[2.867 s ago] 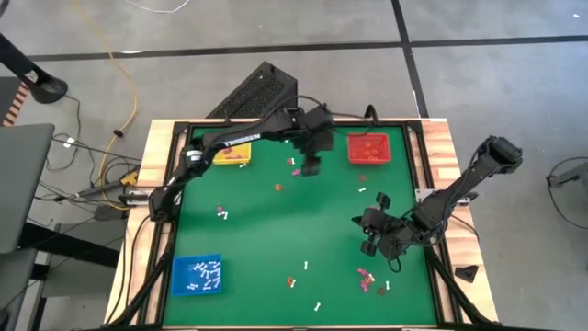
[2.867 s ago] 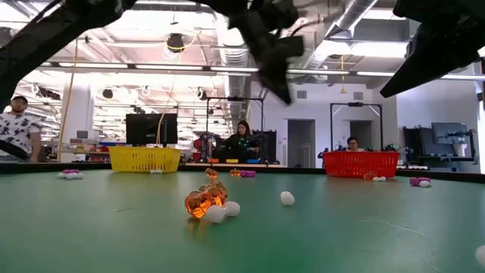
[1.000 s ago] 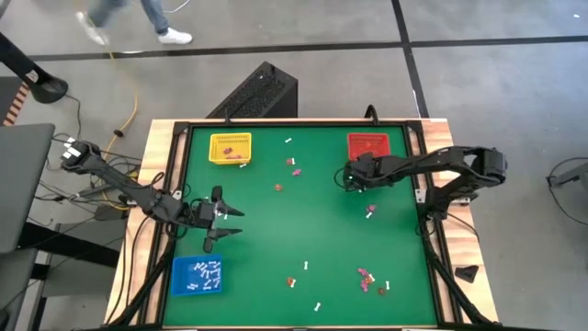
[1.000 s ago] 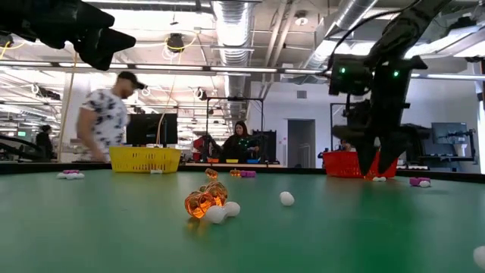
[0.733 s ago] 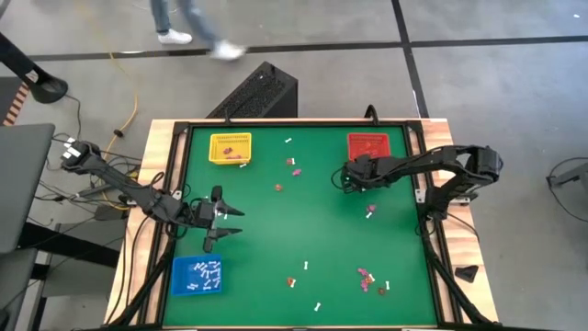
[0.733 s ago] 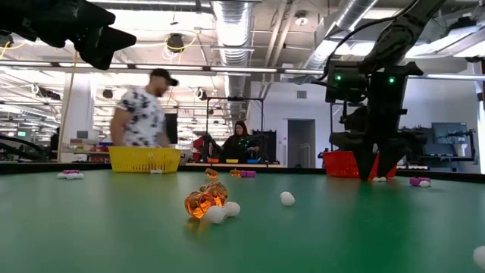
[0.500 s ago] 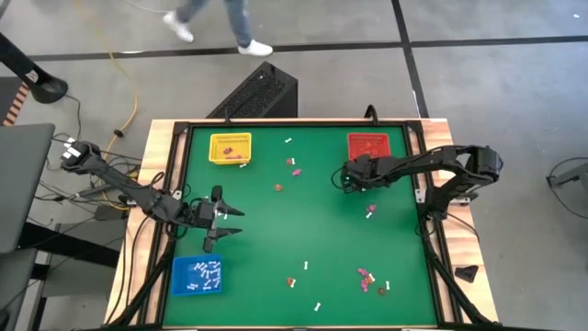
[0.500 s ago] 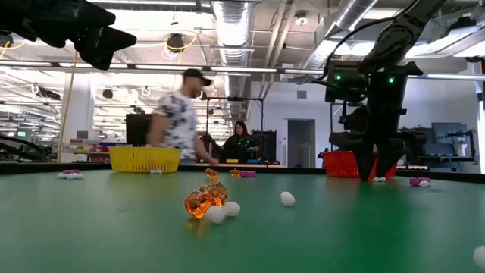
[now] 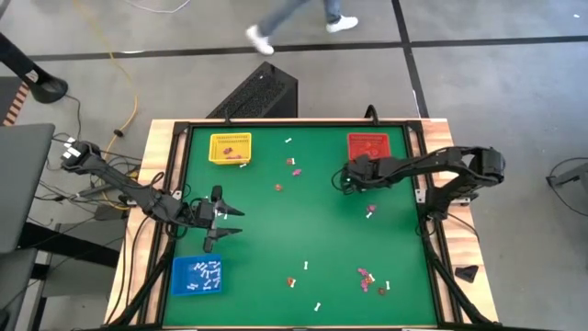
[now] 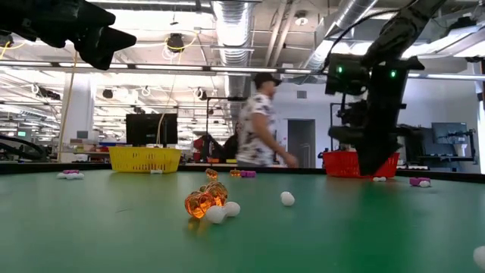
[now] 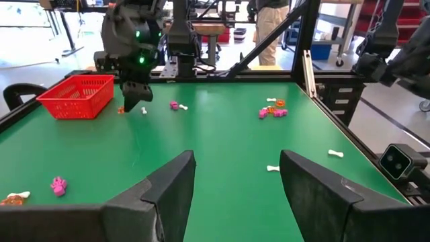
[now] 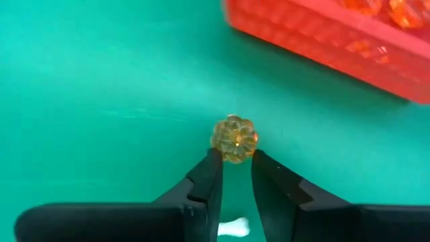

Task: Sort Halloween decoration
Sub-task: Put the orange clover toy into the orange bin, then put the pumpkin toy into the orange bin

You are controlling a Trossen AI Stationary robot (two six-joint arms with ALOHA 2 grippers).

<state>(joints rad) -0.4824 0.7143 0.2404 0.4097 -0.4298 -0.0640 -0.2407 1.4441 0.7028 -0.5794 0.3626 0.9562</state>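
Observation:
Tiny Halloween trinkets lie scattered on the green table (image 9: 276, 230). My right gripper (image 9: 349, 180) points steeply down just in front of the red tray (image 9: 369, 147), shut on an orange pumpkin-shaped trinket (image 12: 235, 139). A white stick-like piece (image 12: 235, 228) lies on the mat under its fingers. My left gripper (image 9: 233, 222) hovers level at the table's left side, open, with nothing between its fingers (image 11: 181, 181). The yellow tray (image 9: 230, 147) sits at the far left. The blue tray (image 9: 197, 276) with white pieces sits at the near left. My right gripper pinches the orange pumpkin trinket's near part (image 12: 234, 156) between the free ends of its two fingers (image 12: 209, 168). The fingers come slanting down from above. The trinket sits on the green mat, most of it showing beyond the fingertips.
Purple and white pieces (image 9: 295, 168) lie at the far middle. An orange piece with white ones (image 10: 206, 201) lies near the front. A mixed cluster (image 9: 370, 279) lies at the near right. A white piece (image 9: 369, 213) sits near the right arm. A person (image 10: 261, 121) walks behind the table.
My right gripper's fingers have drawn together from a wide gap onto the orange pumpkin trinket, while the hand has stayed beside the red tray. A person has walked across the room behind the table.

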